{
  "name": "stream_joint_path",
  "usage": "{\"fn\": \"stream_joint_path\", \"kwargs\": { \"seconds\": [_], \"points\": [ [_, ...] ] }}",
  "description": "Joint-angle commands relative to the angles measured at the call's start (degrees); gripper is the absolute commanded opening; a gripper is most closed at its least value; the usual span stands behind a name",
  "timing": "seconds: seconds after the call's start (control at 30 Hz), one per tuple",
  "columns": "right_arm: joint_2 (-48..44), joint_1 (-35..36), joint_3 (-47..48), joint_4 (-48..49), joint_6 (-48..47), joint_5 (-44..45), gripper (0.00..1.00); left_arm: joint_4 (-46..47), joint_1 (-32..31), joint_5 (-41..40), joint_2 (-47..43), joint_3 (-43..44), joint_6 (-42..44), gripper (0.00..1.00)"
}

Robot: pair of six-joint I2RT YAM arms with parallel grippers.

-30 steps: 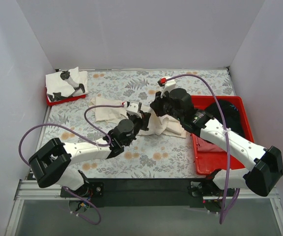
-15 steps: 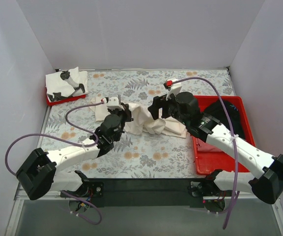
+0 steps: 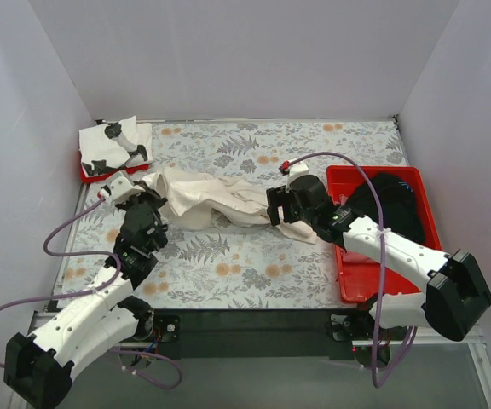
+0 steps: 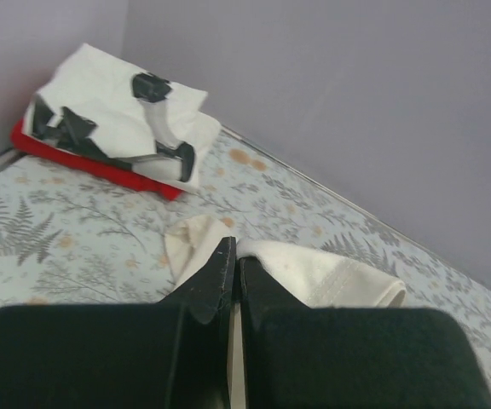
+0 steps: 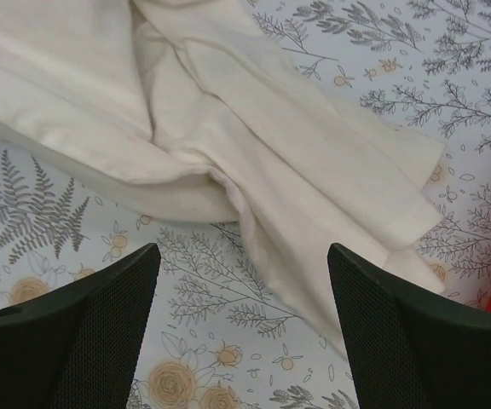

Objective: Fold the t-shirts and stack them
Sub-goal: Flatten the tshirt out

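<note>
Lying as a long crumpled band across the flowered table (image 3: 254,264), the cream t-shirt (image 3: 211,200) reaches from the left gripper (image 4: 233,260) to the right gripper (image 5: 241,264). The left one has its fingers pressed together, pinching the shirt's left end near the small red tray (image 3: 101,175), where a folded white t-shirt with black marks (image 3: 113,145) sits. The right one hangs over the shirt's right end with fingers spread wide, holding nothing. A black t-shirt (image 3: 390,200) lies in the big red tray (image 3: 356,277).
</note>
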Motion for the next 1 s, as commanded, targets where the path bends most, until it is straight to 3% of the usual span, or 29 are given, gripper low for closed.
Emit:
{"fn": "stream_joint_path", "kwargs": {
  "seconds": [0.0, 0.2, 0.33, 0.43, 0.7, 0.97],
  "points": [
    [2.0, -0.6, -1.1, 1.2, 0.5, 1.6, 0.72, -6.6, 4.5, -7.7, -4.4, -0.7, 0.6, 0.0],
    [7.6, -4.0, -2.4, 2.0, 0.9, -0.3, 0.72, -7.3, 7.4, -5.1, -3.8, -1.5, -1.0, 0.0],
    [8.9, -4.2, -2.0, 2.7, 0.8, -4.8, 0.65, -8.5, 7.8, -3.4, -1.9, -0.9, -2.5, 0.0],
    [7.6, -3.3, -3.8, 2.5, 0.3, -10.2, 0.62, -8.4, 8.1, -2.4, -1.9, -1.5, -2.7, 0.0],
    [-6.1, 0.3, -15.2, -4.1, 3.4, -7.9, 0.59, -8.4, 8.5, -1.2, -1.1, -1.4, -3.1, 0.0],
    [-6.1, 0.4, -18.5, -2.5, 4.4, -8.2, 0.5, -9.1, 9.1, -0.2, -0.3, -1.1, -3.8, 0.0]
  ]
}}
